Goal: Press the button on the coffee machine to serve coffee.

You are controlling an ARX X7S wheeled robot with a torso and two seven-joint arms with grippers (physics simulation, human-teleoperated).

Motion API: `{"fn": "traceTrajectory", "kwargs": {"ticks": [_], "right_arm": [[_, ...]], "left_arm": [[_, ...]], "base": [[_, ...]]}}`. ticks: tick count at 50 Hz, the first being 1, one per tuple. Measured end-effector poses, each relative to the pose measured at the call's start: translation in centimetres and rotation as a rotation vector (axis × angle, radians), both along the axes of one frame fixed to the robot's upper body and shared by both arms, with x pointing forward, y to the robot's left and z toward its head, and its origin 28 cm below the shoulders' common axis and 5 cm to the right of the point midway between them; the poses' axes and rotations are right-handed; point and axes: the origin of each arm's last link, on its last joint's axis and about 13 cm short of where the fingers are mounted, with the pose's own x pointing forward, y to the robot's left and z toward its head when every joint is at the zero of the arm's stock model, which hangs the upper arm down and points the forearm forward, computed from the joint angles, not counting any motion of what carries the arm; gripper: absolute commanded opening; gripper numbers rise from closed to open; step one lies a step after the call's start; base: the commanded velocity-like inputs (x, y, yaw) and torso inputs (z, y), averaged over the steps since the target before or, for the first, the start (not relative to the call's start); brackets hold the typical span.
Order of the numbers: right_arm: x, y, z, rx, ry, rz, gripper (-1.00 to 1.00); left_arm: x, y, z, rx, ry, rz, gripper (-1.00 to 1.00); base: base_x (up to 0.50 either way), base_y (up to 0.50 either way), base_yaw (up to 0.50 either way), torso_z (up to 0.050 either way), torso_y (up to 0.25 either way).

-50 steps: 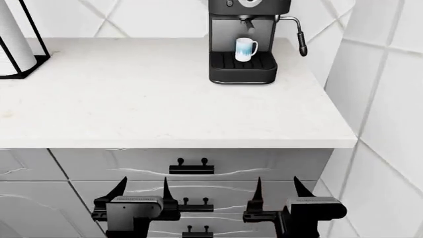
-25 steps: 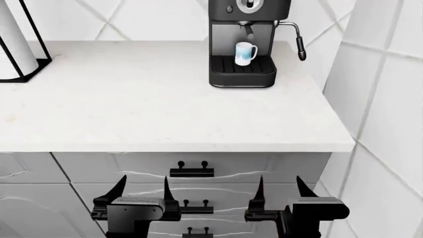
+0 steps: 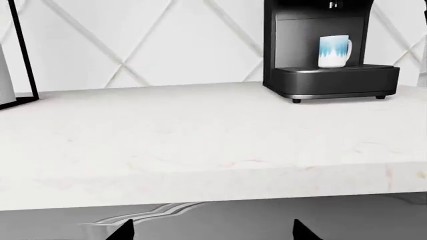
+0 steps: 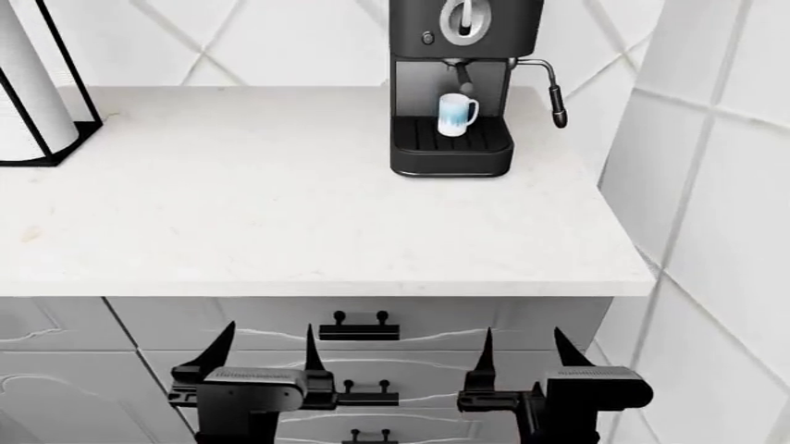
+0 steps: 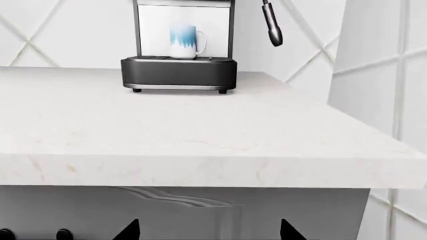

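Note:
The black coffee machine (image 4: 457, 83) stands at the back right of the white counter (image 4: 247, 213), with a round silver dial (image 4: 463, 18) and a small round button (image 4: 427, 38) on its front. A white and blue mug (image 4: 457, 114) sits on its slatted drip tray, and a thin steam wand (image 4: 553, 92) hangs at its right side. The machine also shows in the left wrist view (image 3: 327, 55) and the right wrist view (image 5: 180, 55). My left gripper (image 4: 268, 351) and right gripper (image 4: 524, 351) are both open and empty, low in front of the drawers, far from the machine.
A black-framed paper towel holder (image 4: 31, 92) stands at the counter's back left. A tiled wall (image 4: 716, 231) closes the right side. Drawers with black handles (image 4: 358, 328) lie below the counter edge, just beyond my grippers.
The head view has shifted so the counter and coffee machine sit lower in frame, and the machine's dial and button now show. The grippers have hardly moved.

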Motion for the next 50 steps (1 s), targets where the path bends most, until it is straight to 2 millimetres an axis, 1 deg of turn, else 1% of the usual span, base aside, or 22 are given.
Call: {"fn": "traceTrajectory", "kwargs": {"ticks": [16,21,25,28,35,42,46,50], "right_arm": [[0.0,0.0,0.0,0.007,0.001,-0.005,1.0],[0.2,0.0,0.9,0.002,-0.006,-0.018,1.0],[0.7,-0.1,2.7,-0.004,-0.03,-0.021,1.0],[1.0,-0.2,4.3,-0.01,-0.049,-0.021,1.0],[1.2,-0.9,8.7,-0.023,-0.097,-0.024,1.0],[1.4,-1.9,13.2,-0.018,-0.143,-0.022,1.0],[1.5,-2.5,15.2,-0.028,-0.149,-0.009,1.0],[1.6,-3.1,17.0,-0.039,-0.166,-0.004,1.0]], "left_arm": [[0.0,0.1,0.4,-0.028,0.001,0.008,1.0],[0.0,0.1,0.8,-0.032,0.02,0.016,1.0],[0.0,0.0,1.8,-0.032,0.027,0.012,1.0],[0.0,0.0,2.9,-0.035,0.026,0.009,1.0],[0.5,0.1,6.2,-0.052,0.018,0.007,1.0],[1.3,0.6,9.9,-0.068,0.008,-0.005,1.0],[1.9,0.8,11.7,-0.062,0.003,-0.021,1.0],[2.5,0.8,13.1,-0.048,0.001,-0.044,1.0]], "base": [[0.0,0.0,0.0,0.0,0.0],[0.0,0.0,0.0,0.0,0.0],[0.0,0.0,0.0,0.0,0.0],[0.0,0.0,0.0,0.0,0.0],[0.0,0.0,0.0,0.0,0.0],[0.0,0.0,0.0,0.0,0.0],[0.0,0.0,0.0,0.0,0.0],[0.0,0.0,0.0,0.0,0.0]]}}
